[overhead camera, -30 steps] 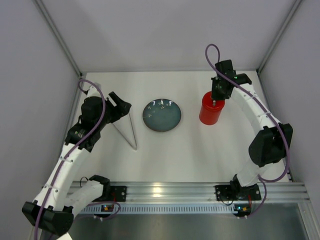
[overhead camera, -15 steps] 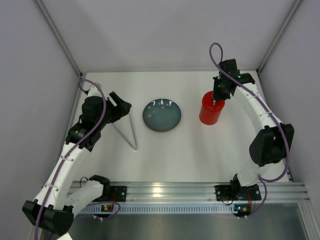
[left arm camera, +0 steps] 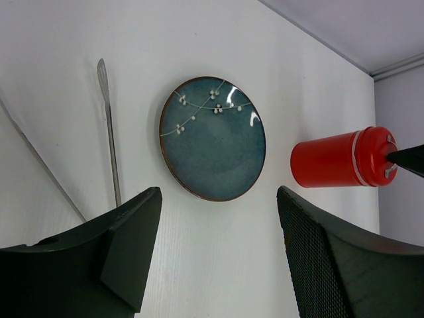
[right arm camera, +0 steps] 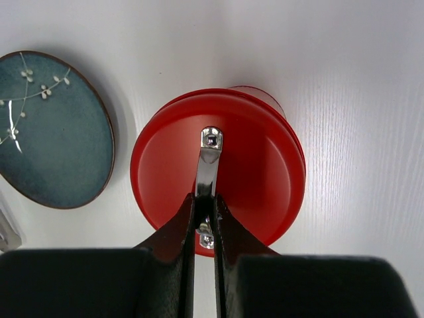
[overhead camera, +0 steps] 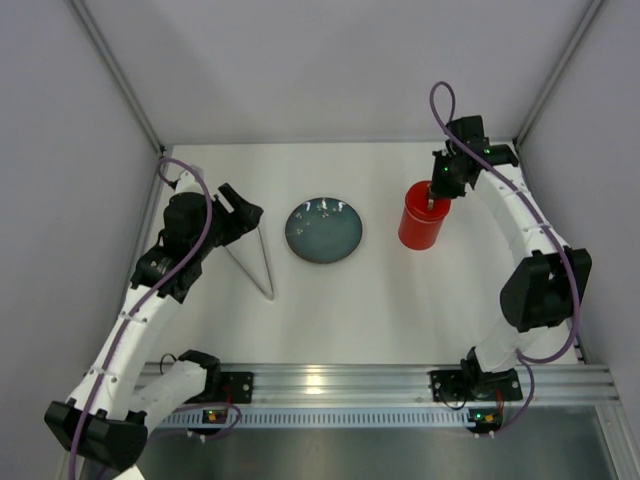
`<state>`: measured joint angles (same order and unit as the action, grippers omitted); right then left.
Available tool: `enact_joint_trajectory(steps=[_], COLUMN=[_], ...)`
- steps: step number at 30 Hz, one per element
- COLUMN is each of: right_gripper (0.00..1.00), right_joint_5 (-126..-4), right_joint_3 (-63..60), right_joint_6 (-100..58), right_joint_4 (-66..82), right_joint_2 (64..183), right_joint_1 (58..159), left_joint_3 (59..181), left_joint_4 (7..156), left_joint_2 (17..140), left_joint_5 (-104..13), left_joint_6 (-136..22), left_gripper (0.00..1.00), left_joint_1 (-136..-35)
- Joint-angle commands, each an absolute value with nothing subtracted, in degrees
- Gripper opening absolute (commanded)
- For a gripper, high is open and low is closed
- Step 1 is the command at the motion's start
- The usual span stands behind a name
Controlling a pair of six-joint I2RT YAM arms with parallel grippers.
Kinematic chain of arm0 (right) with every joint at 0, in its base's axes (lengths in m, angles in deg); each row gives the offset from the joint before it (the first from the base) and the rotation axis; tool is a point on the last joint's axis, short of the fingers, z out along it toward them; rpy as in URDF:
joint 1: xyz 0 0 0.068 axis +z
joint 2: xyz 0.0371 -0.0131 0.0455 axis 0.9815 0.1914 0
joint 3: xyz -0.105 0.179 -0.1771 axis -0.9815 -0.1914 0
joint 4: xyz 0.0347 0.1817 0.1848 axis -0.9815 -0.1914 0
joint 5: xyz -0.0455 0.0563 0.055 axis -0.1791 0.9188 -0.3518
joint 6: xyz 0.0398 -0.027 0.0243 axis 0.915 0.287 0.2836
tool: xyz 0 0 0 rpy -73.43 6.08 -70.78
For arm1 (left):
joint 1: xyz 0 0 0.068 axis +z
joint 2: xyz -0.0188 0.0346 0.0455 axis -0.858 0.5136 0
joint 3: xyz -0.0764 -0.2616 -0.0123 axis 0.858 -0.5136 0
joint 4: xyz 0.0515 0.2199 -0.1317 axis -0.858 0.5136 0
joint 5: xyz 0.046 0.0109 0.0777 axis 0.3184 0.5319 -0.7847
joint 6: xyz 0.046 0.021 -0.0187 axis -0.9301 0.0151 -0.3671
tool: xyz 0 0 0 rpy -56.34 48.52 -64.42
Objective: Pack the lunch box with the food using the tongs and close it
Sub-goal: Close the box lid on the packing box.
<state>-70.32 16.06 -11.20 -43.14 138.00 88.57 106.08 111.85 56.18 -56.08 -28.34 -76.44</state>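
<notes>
From above, the red lunch box [overhead camera: 423, 222] stands right of the plate [overhead camera: 324, 230], the tongs [overhead camera: 255, 262] lying left. Left wrist: the left gripper [left arm camera: 218, 199] gapes empty. Right wrist: the right gripper [right arm camera: 205, 209] pinches the handle [right arm camera: 209, 162], likely to seat the lid [right arm camera: 265, 172]

Bright, flat, diffuse light from overhead. White table [overhead camera: 380, 290] is close to blown out, low contrast. Shadows are soft and short: in the right wrist view just a grey smudge on the table between the plate [right arm camera: 53, 132] and the lunch box [right arm camera: 265, 179]. Glare spots on the plate glaze, the silver handle [right arm camera: 209, 159] and the front rail [overhead camera: 320, 380]. The left gripper [left arm camera: 218, 192] and right gripper [right arm camera: 205, 202] render near-black and slightly soft up close; background sharp.
</notes>
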Motion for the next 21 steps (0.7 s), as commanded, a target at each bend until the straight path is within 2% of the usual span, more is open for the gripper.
enact_joint_trajectory(steps=[1,12,21], right_gripper=[0.00,0.02,0.02], right_joint_5=[-68.4,-71.7,-78.1], right_joint_3=[17.8,17.9,11.3], right_joint_6=[-11.1,-12.6,-13.4], right_joint_4=[-41.2,-42.3,-40.0], right_joint_2=[138.2,144.5,147.1], right_joint_1=[87.8,87.8,89.2], left_joint_3=[108.0,108.1,107.9], left_joint_4=[111.3,111.2,111.3], left_joint_2=[56.0,56.4,56.5], left_joint_5=[-56.1,-56.0,-56.1], left_joint_6=[-29.1,-28.9,-28.9], left_gripper=[0.75,0.75,0.75], left_joint_1=[-76.3,-76.3,-76.3])
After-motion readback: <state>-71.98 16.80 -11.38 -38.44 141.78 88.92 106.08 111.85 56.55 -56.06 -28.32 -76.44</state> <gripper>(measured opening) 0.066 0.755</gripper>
